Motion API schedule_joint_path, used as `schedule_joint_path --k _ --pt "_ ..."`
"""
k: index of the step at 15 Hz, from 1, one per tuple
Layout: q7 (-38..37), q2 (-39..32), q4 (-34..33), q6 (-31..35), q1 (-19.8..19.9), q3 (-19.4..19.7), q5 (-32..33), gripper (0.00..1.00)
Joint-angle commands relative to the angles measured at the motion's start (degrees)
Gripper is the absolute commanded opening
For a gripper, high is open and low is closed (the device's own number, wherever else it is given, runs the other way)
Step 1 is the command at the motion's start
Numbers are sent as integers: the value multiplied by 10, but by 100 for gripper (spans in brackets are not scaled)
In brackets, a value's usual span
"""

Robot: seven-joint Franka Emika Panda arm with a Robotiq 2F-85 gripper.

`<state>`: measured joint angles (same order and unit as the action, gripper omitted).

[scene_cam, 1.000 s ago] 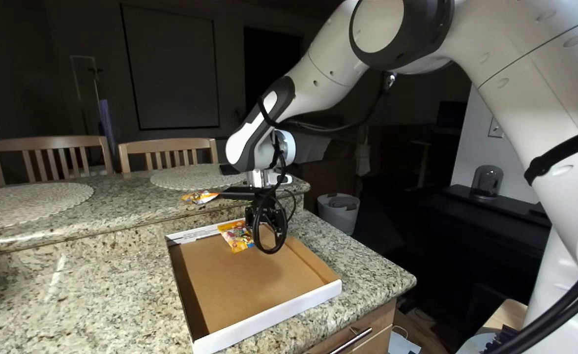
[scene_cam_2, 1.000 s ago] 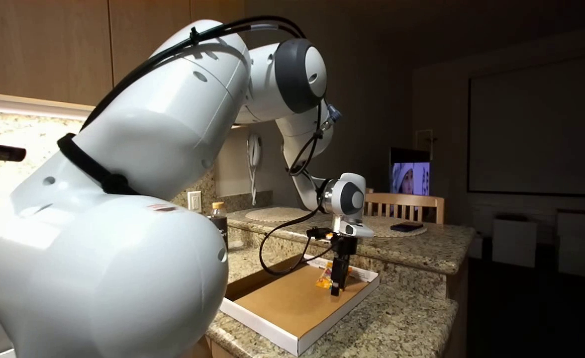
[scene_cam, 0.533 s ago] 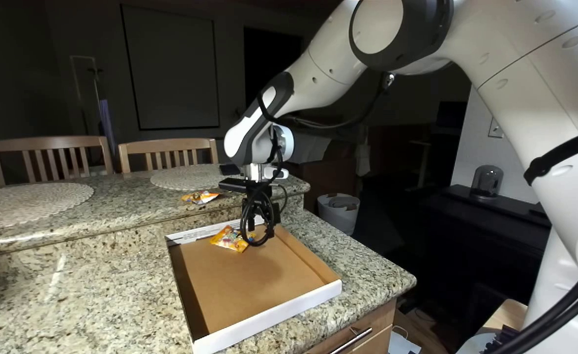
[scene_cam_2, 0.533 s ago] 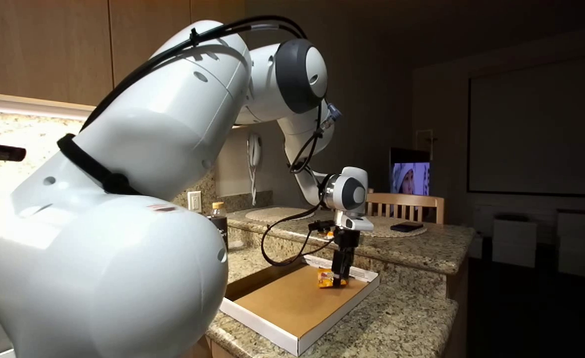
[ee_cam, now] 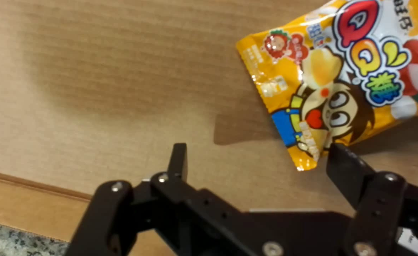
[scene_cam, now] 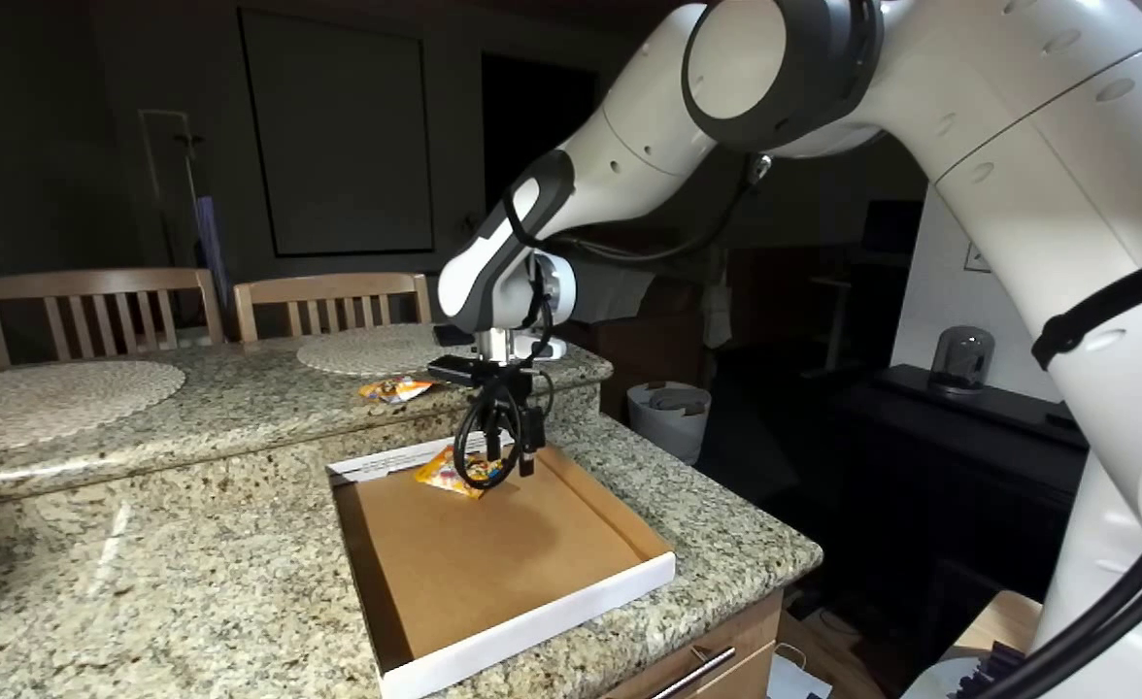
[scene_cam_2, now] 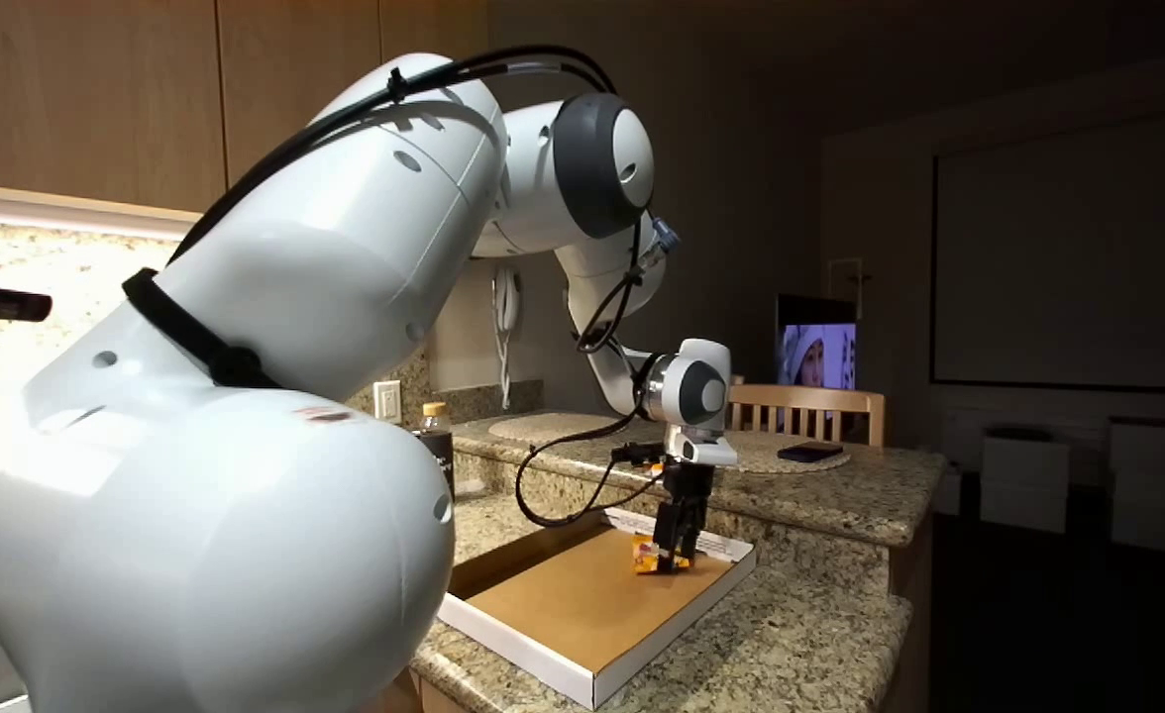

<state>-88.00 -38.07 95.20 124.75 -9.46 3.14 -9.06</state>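
A yellow-orange candy packet point(ee_cam: 337, 81) with a cartoon face lies on the brown floor of a shallow cardboard box point(scene_cam: 532, 621) with white outer walls. My gripper point(ee_cam: 258, 147) hangs over the box, jaws wide apart and nothing between them. In the wrist view its right finger point(ee_cam: 351, 170) overlaps the packet's lower edge; whether it touches I cannot tell. Both exterior views show the gripper point(scene_cam: 510, 464) low at the packet's side, near the box's far end. There the arm's cable loop and fingers partly cover the packet point(scene_cam_2: 646, 557).
Another orange packet point(scene_cam: 396, 389) lies on the raised granite ledge behind the box, near a woven placemat point(scene_cam: 367, 349) and a dark phone point(scene_cam_2: 809, 452). Wooden chairs point(scene_cam: 100, 286) stand beyond. A bottle point(scene_cam_2: 434, 436) is behind the arm. A black cable point(scene_cam_2: 533, 505) loops off the wrist.
A second ago the packet stood tilted against the gripper; now it lies flatter on the box floor, slightly further left in an exterior view. The gripper has shifted left and turned a little.
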Motion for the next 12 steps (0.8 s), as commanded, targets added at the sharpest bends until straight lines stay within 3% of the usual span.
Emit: schedule_joint_path --k 1,11,12 --pt "-41 -17 -24 28 1 0 -10 100" --pt "-41 -61 -64 10 7 -20 -13 100" --pt "-42 -62 -66 10 7 -20 -13 75"
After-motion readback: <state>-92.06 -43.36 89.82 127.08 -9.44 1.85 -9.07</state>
